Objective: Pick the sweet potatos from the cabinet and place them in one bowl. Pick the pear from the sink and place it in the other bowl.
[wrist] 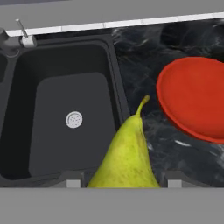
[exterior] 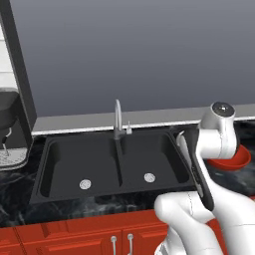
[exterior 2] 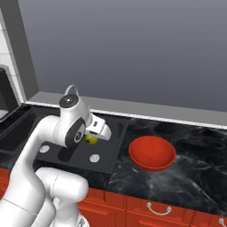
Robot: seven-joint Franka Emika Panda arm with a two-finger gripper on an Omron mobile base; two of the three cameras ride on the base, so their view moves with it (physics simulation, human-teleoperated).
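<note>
1. While the arm blocks much of the right base view, the pear [exterior 2: 91, 140] shows as a small yellow-green patch beside the gripper [exterior 2: 95, 136], above the sink [exterior 2: 106, 162].
2. Seen from the hand, the pear [wrist: 126, 157] fills the gap between the two finger tips, stem pointing away, its lower end cut off; the jaws are pinching it.
3. Beside the sink [wrist: 57, 87], a red bowl [wrist: 197, 98] sits on the dark marbled bench [wrist: 140, 57], its right side cut off.
4. From the left base view, the arm hides most of the red bowl [exterior: 238, 159].
5. The faucet [exterior: 118, 119] stands behind the basins.
</note>
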